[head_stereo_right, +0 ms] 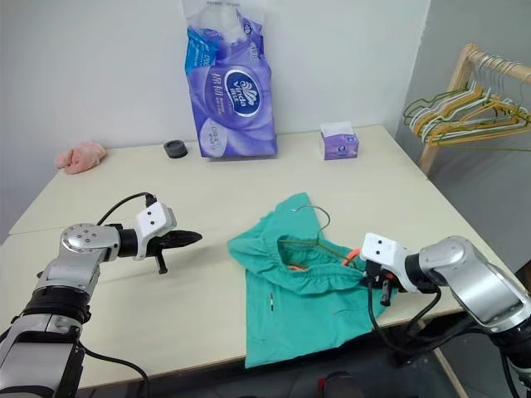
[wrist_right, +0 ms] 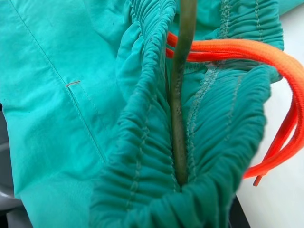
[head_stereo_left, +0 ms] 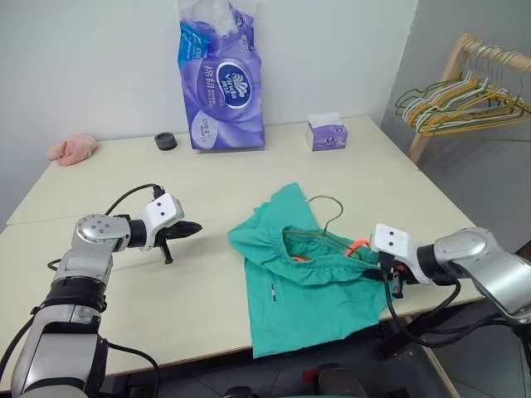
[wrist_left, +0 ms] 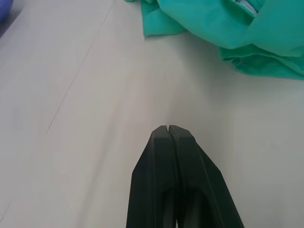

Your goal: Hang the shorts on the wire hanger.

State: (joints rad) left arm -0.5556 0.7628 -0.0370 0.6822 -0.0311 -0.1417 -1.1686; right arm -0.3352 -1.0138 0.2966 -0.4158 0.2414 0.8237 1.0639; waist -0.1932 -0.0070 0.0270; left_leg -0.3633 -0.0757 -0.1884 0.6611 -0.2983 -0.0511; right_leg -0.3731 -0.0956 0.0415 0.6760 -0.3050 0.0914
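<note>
Teal-green shorts (head_stereo_left: 307, 286) lie crumpled on a pale table (head_stereo_left: 207, 178), a little toward four o'clock from the table's middle and near its front edge. The gathered waistband faces two o'clock, with an orange drawstring (head_stereo_left: 358, 245) spilling out at that side. A thin wire hanger (head_stereo_left: 326, 217) runs inside the waistband opening; its curved hook sticks out at twelve o'clock of the shorts and stands mostly over bare table. Seen close up from the right wrist, the wire (wrist_right: 178, 109) sits between folds of the elastic band, with the drawstring loops beside it.

The right gripper (head_stereo_left: 394, 278) is at the waistband's three o'clock end, jaws nearly closed and the bunched waistband pressed up against them; whether cloth or wire is pinched cannot be told. The left gripper (head_stereo_left: 189, 229) hovers over bare table at nine o'clock of the shorts, apart from them, jaws pressed together on nothing.

Along the far edge stand a purple tissue pack (head_stereo_left: 221, 79), a small tissue box (head_stereo_left: 326, 133), a black ring (head_stereo_left: 165, 141) and a pink cloth (head_stereo_left: 72, 148). At two o'clock, beyond the table, a wooden rack (head_stereo_left: 452, 79) carries bunched hangers (head_stereo_left: 456, 104).
</note>
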